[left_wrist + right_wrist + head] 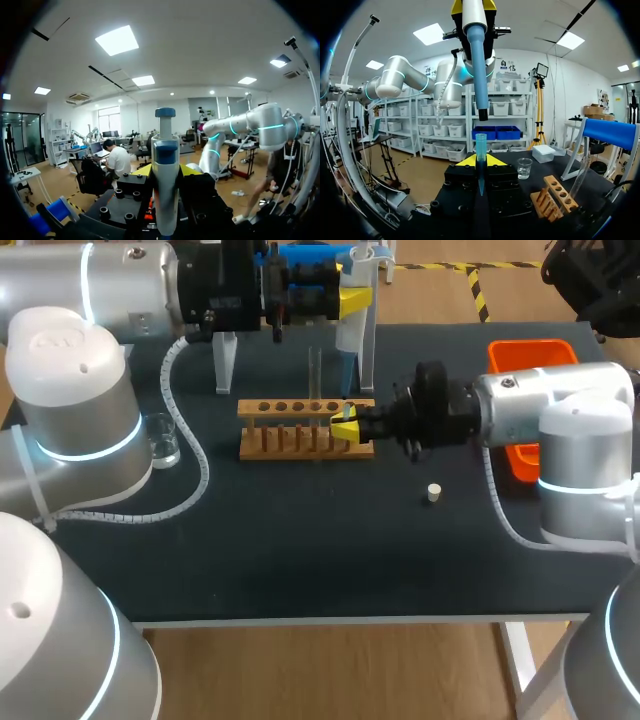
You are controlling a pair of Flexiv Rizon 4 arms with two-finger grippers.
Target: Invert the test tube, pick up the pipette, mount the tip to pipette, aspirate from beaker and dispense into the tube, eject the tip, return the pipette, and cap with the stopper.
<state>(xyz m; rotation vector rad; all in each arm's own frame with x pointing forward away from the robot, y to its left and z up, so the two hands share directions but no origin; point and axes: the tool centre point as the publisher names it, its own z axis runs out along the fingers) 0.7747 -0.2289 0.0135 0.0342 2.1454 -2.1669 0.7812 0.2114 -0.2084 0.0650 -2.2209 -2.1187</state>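
Dark matting covers the table (300,570), and the task's items sit on its far half.

At far left the beaker (162,440) stands upright beside the left arm's coiled cable, well apart from the rack. Its contents cannot be confirmed.

The left gripper (350,302) hangs over the rear middle of the table, fingers clenched on the pipette (165,165). The pipette is held vertical, plunger up and blue shaft down, a posture that suits a straight downward push.

The wooden rack (300,435) lies below and just forward of it. The test tube (315,370) stands in one of its holes, unstoppered.

The right gripper (345,425) comes in level at the rack's right end, fingers closed on the pipette tip (480,150). The right wrist view shows the tip upright, wide end up, under the shaft with a clear gap between them.

Judgement: tip mounting is the step in hand, and the tip is presented this way so the shaft can be lowered into it. Alignment looks close, though depth cannot be verified from these views.

Further right, the stopper (433,493) lies alone on the mat near the right arm, reserved for capping. An orange bin (525,355) sits at rear right, partly behind that arm, presumably to receive the ejected tip.
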